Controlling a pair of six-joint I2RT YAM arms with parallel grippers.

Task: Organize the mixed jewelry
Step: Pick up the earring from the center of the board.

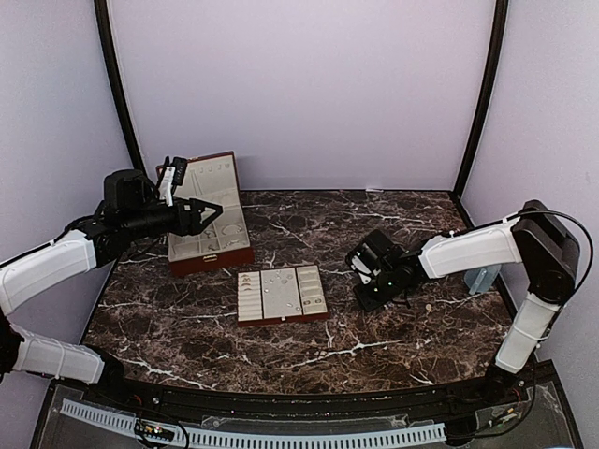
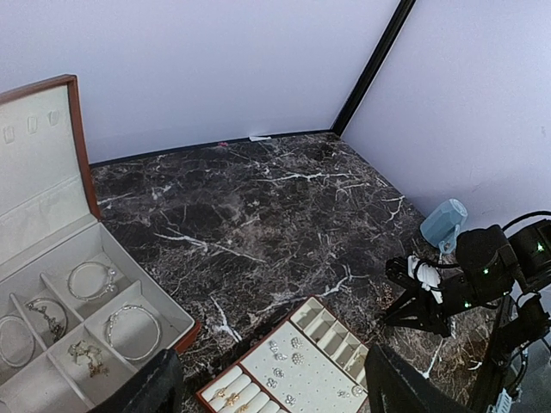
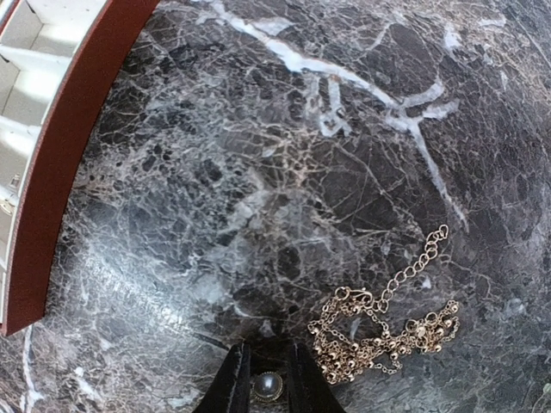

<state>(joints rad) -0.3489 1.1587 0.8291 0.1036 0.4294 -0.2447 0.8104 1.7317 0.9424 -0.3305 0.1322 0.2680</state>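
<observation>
Open narrowly, the right gripper (image 3: 267, 379) has a small pearl stud (image 3: 268, 386) between its fingertips, low against the marble table (image 3: 258, 172); a beaded chain (image 3: 387, 331) lies just right of them. The slotted tray (image 1: 281, 319) sits to this arm's left, close by, while the left gripper (image 1: 210, 217) hovers wide and empty over the box (image 1: 211, 265)

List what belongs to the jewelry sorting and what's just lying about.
Job: pearl stud between the right end effector's fingertips; loose beaded chain; cream slotted tray; open box holding bracelets.
Lying about: pale blue object.
</observation>
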